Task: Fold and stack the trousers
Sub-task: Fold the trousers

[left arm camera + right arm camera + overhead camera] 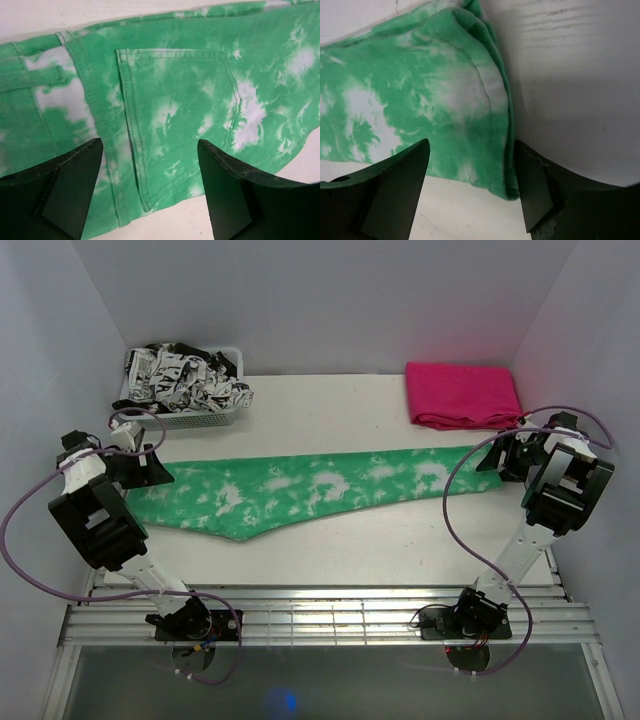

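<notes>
Green tie-dye trousers lie flat, lengthwise across tabletop. Fabric soft, limp, light; likely best pinched at waist end and hem. Both left fingers and right fingers spread, holding nothing.

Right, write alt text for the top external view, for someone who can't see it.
Green tie-dye trousers lie flat across a table, left gripper at the waist, right gripper at the hems. Behind: folded pink cloth and a basket of black-and-white clothes.
</notes>
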You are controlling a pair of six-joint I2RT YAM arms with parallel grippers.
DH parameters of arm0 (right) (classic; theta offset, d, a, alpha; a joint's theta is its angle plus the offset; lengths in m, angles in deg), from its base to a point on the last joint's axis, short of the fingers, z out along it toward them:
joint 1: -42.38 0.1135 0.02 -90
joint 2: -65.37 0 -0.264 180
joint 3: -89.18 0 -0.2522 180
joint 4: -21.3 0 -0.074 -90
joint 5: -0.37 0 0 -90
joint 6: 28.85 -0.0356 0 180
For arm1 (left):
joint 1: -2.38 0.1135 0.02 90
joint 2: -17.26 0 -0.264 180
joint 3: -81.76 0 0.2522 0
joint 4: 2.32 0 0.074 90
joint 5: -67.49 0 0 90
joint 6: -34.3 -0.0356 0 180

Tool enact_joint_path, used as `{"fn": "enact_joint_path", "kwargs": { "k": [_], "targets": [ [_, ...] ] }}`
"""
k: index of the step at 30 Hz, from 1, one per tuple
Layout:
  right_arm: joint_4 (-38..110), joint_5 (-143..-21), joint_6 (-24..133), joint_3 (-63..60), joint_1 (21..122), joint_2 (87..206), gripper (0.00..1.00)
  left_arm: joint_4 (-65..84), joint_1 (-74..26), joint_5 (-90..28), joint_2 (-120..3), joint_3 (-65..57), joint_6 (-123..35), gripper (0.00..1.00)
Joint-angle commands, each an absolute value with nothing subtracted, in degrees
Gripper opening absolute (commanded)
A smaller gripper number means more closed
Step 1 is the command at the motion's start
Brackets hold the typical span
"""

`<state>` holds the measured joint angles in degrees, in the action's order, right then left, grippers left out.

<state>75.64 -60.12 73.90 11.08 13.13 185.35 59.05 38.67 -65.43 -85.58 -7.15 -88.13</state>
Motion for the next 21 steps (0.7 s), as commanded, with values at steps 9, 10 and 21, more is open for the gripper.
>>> {"fn": "enact_joint_path", "kwargs": {
  "k": [9, 10, 21],
  "targets": [
    [71.4, -60.9, 71.3, 4.3, 16.0, 187.7, 0.38, 58.6, 37.4, -68.4, -83.5, -13.1, -85.1, 0.88],
    [71.5, -58.8, 71.8, 4.3, 15.8, 187.4, 0.31, 58.6, 37.5, -68.6, -83.4, -13.2, -85.1, 0.88],
    [81.2, -51.4, 79.2, 6.5, 9.4, 171.6, 0.08, 57.6, 36.8, -72.5, -78.2, -11.1, -86.8, 0.98]
  ]
}}
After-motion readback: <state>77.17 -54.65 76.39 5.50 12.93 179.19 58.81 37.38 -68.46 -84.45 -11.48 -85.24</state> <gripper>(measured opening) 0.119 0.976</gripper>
